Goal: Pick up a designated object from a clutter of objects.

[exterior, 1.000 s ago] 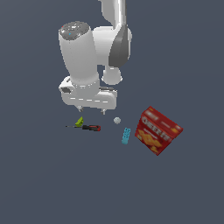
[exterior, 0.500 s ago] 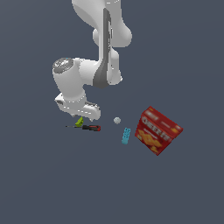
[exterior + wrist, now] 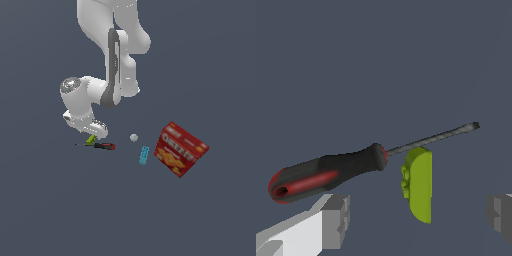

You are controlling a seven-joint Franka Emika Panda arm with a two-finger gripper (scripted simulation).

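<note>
The tiny yellow-green wedge lies on the dark floor just behind the red-and-black screwdriver. In the wrist view the wedge sits between my two grey fingertips, with clear gaps on both sides, beside the screwdriver. My gripper is open and low over the wedge; in the exterior view the gripper is mostly hidden by the white hand. The grey ball, teal studded block and red box lie to the exterior view's right.
The screwdriver's shaft passes close by the wedge's far end. The white arm rises above the hand.
The arm has come down: the hand dropped from well above the floor to just over the wedge. The clutter has not moved.
</note>
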